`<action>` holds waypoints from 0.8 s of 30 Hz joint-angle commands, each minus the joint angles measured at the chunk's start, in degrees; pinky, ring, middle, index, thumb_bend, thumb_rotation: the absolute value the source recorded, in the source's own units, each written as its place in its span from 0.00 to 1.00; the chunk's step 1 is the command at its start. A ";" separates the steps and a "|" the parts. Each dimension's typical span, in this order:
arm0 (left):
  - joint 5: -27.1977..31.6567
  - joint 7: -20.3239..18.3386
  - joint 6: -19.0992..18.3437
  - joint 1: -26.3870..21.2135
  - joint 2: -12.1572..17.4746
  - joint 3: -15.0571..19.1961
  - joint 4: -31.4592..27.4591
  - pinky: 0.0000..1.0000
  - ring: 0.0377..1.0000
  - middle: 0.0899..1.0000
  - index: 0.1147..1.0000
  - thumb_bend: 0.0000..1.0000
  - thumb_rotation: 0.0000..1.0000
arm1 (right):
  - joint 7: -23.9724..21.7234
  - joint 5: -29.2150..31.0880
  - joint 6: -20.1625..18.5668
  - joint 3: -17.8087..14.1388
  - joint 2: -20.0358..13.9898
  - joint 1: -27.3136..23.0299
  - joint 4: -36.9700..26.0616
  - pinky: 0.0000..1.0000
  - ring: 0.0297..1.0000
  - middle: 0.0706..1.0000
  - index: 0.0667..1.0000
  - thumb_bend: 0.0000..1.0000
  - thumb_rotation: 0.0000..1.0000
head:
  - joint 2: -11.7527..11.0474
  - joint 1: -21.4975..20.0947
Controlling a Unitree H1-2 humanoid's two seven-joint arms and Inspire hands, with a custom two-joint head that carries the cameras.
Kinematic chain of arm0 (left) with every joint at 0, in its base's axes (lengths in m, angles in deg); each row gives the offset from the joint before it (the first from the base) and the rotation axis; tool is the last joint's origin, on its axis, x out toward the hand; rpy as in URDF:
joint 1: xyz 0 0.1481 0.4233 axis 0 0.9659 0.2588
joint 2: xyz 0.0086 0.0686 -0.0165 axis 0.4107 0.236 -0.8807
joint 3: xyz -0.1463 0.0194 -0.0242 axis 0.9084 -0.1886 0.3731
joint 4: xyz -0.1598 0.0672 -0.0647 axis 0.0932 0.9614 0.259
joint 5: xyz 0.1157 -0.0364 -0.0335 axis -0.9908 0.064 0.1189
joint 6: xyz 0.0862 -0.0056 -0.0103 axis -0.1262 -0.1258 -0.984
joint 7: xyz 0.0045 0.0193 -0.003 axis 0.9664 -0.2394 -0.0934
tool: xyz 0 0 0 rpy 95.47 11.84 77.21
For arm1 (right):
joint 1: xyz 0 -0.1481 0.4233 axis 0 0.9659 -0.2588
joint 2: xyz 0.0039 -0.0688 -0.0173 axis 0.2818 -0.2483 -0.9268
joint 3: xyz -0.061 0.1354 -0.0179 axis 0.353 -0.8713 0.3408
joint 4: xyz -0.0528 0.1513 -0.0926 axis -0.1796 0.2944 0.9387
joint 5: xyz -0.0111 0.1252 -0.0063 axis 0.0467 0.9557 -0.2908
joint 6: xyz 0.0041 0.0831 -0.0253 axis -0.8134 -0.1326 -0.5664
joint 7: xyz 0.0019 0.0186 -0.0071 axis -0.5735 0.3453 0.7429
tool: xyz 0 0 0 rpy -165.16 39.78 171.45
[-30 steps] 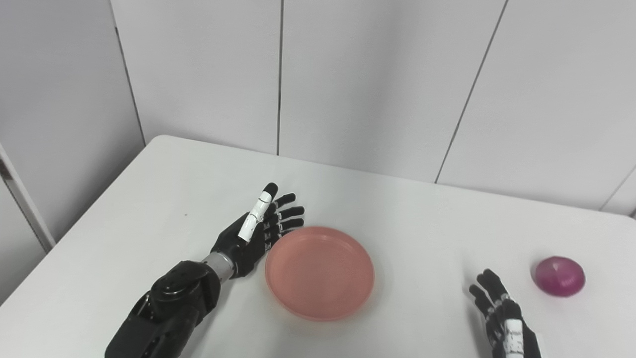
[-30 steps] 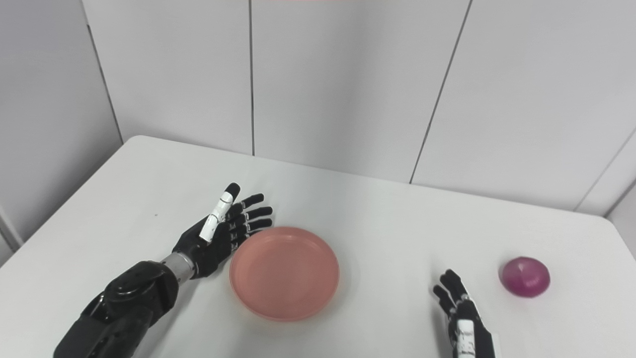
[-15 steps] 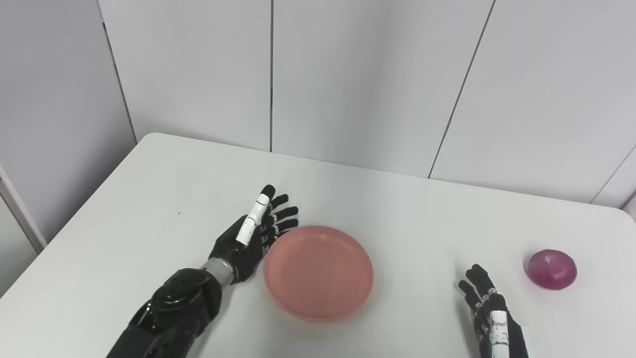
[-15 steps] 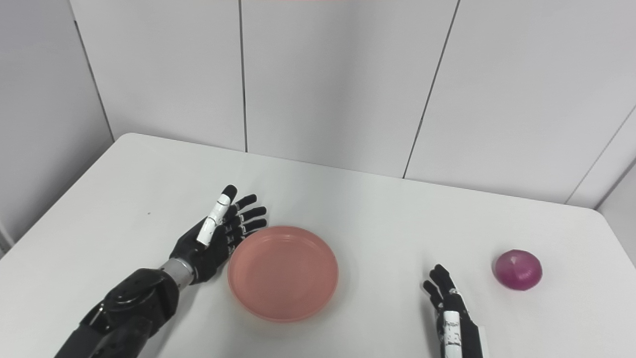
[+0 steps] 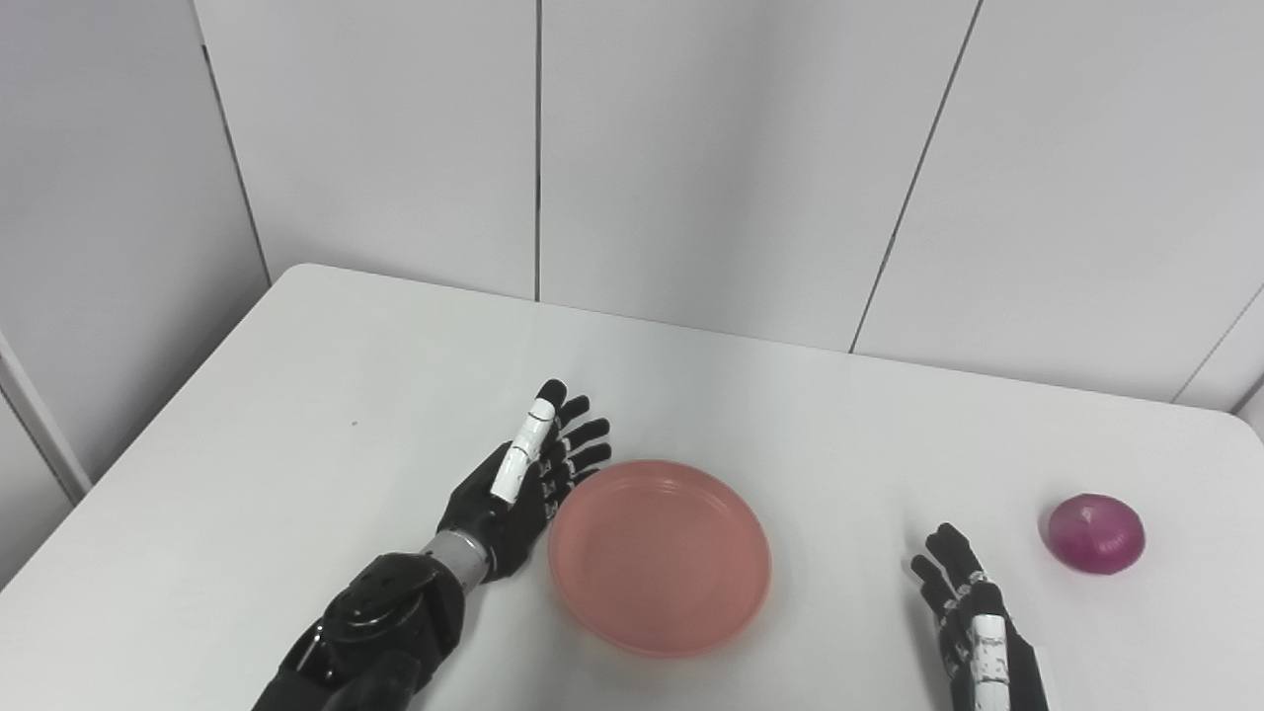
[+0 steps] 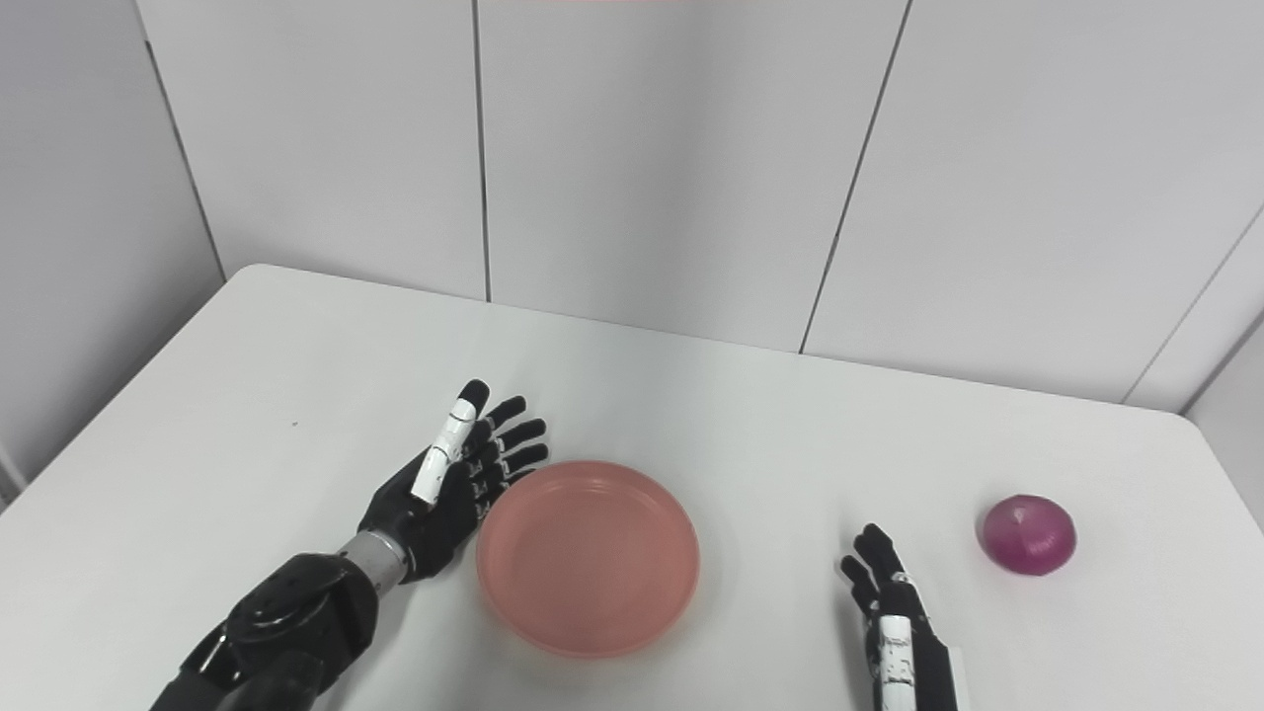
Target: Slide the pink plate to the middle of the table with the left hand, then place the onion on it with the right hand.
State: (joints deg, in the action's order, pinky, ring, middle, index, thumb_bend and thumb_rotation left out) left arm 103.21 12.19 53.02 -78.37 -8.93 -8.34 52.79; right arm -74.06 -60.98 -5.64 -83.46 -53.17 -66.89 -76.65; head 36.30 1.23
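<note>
the white worktop (image 5: 326, 395) carries only two things. the pink plate (image 5: 660, 555) lies flat a little left of the worktop's middle, empty. the left hand (image 5: 520, 482) stands on edge just beside the plate's left rim, fingers straight and spread, released, its palm side against or nearly against the rim; real contact cannot be made out. the right hand (image 6: 894, 617) lies low at the near edge, right of the plate, fingers extended and apart, holding nothing. the onion (image 6: 1028, 534), purple-red, sits well apart from the plate near the right edge, just beyond and to the right of the right hand.

the step in hand looks like the slide: the left hand is set to push the plate rightward. the next move calls for a steady sideways push low on the rim, so the plate glides and does not tip or spin, stopping mid-worktop. the onion step is not yet begun.

no brand, label or writing shows anywhere.
</note>
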 commanded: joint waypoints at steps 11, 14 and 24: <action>0.25 1.97 -0.18 0.26 -2.29 -0.93 -4.55 0.94 0.92 0.94 0.96 0.76 0.88 | -0.34 0.29 -1.08 1.52 1.65 1.05 -0.99 0.95 0.89 0.90 0.89 0.77 0.95 | 0.19 -0.95; 1.01 2.34 -0.19 0.11 -1.73 -1.19 -4.87 0.95 0.93 0.94 0.96 0.76 0.88 | -0.09 0.06 -1.15 1.73 1.92 0.97 -0.96 0.95 0.89 0.90 0.89 0.78 0.95 | 0.39 -1.54; 3.31 2.20 -0.17 -1.73 0.20 2.04 -3.56 0.93 0.89 0.89 0.94 0.74 0.85 | 1.29 -1.08 -1.02 3.51 3.22 0.69 -1.04 0.95 0.88 0.89 0.89 0.76 0.95 | 1.14 -5.88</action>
State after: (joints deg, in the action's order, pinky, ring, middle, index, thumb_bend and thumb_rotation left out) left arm 106.21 15.12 53.02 -77.20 -9.11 -7.52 49.81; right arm -72.04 -62.05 -5.74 -81.30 -52.46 -66.89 -76.79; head 37.35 -4.30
